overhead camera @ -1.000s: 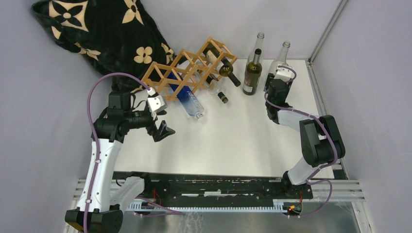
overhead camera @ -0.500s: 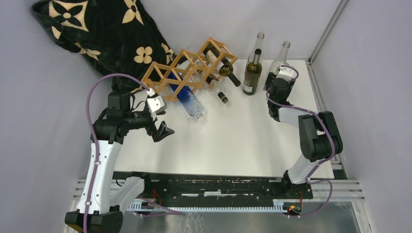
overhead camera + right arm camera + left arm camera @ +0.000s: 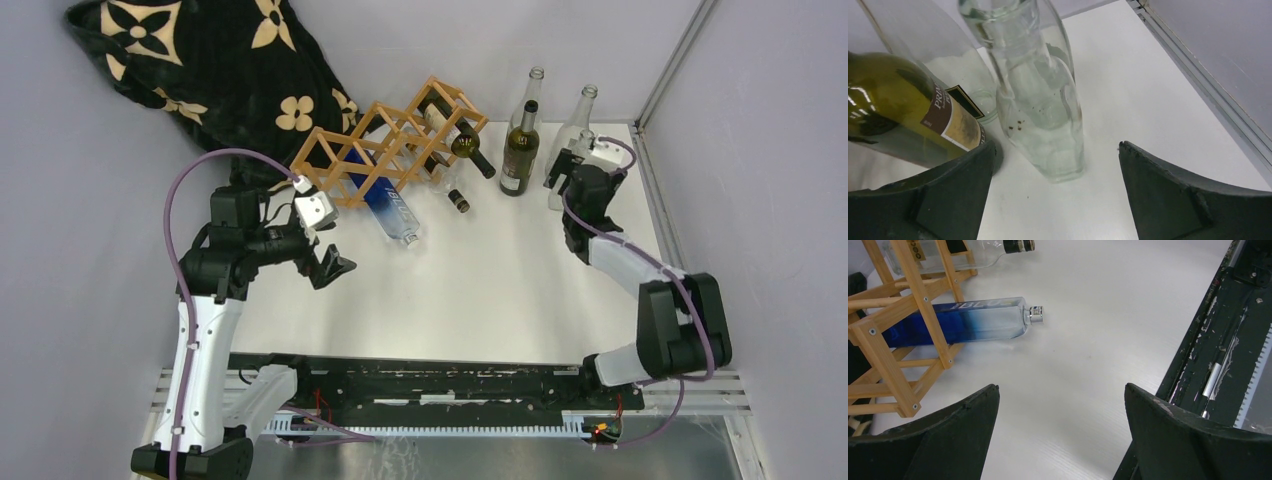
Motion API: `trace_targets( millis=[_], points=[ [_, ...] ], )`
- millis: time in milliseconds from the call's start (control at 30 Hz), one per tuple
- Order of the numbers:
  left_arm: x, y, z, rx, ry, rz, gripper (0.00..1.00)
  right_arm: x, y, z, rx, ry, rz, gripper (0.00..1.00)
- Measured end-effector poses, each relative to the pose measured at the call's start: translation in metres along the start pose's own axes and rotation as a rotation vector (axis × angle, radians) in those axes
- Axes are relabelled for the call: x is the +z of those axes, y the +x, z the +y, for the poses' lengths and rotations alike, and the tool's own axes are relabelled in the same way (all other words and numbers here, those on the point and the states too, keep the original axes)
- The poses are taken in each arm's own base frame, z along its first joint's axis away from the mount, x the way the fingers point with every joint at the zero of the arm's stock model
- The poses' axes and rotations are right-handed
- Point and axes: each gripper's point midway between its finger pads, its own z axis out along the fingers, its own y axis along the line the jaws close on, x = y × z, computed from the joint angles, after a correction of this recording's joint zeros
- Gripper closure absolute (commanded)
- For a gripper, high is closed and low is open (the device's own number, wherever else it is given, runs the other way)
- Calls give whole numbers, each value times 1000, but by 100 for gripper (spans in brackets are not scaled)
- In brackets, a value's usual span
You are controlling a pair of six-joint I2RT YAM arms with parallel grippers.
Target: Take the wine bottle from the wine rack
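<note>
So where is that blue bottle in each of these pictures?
Top external: the blue bottle lies just left of centre, its base in the wine rack.
Left wrist: upper left, neck pointing right.
Right wrist: not in it.
Shared landmark: the wine rack, also at left in the left wrist view.

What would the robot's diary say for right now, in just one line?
left gripper: open, facing blue bottle in wine rack | right gripper: open around standing clear bottle | green wine bottle: beside it
</note>
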Motion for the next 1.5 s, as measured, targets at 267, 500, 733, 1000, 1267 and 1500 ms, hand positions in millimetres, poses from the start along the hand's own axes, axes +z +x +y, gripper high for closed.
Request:
trace_targets(
  millis=[267, 500, 733, 1000, 1267, 1500],
  points=[
    [-2, 3, 4, -43, -31, 25, 0, -68, -12, -6, 114, -107, 0, 14],
    [-3, 2, 3, -40, -37, 22, 0, -118, -2, 90, 40, -515, 105, 16],
    [-9, 1, -3, -23, -47, 9, 0, -104, -21, 191, -119, -750, 221, 23],
    [-9, 7, -9, -46, -33, 29, 1, -63, 4, 226, -250, -763, 350, 27],
    [-3, 18, -5, -46, -3, 73, 0, -45, 28, 230, -319, -743, 411, 27],
    [-1, 21, -5, -48, 12, 86, 0, -34, 39, 227, -369, -716, 421, 28]
  ],
)
